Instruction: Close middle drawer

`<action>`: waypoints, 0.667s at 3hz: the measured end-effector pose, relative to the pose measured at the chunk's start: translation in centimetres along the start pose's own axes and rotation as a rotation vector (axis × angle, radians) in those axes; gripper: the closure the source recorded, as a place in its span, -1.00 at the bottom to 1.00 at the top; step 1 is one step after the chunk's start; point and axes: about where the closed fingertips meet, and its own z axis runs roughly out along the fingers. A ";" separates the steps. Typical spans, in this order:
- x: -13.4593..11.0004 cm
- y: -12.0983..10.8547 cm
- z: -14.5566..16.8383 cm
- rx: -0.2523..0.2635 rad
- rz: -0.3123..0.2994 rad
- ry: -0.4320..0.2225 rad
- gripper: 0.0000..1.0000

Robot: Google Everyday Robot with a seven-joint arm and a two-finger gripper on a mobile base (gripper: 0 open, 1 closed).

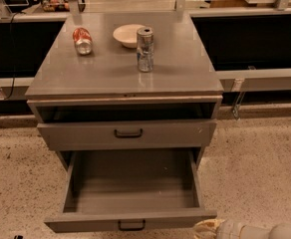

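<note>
The middle drawer [133,188] is pulled far out of the grey cabinet. Its deep plain tray holds nothing, and its flat front [85,224] with a small black pull handle [131,226] is near the bottom edge of the camera view. My gripper [208,229] shows only as a pale tip at the bottom right, just below the drawer front's right corner, with the arm [265,231] behind it. The lowest drawer is hidden under the open one.
The top drawer [128,133], with the same black handle, sits slightly out under the cabinet top [110,73]. On the top are a red can on its side [82,40], a white bowl [128,35] and an upright silver can [145,49]. Speckled floor [260,163] lies on both sides.
</note>
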 end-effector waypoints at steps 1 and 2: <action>0.8 0.2 3.0 -0.027 0.009 0.001 1.00; 2.1 -0.8 7.2 0.013 0.022 -0.049 1.00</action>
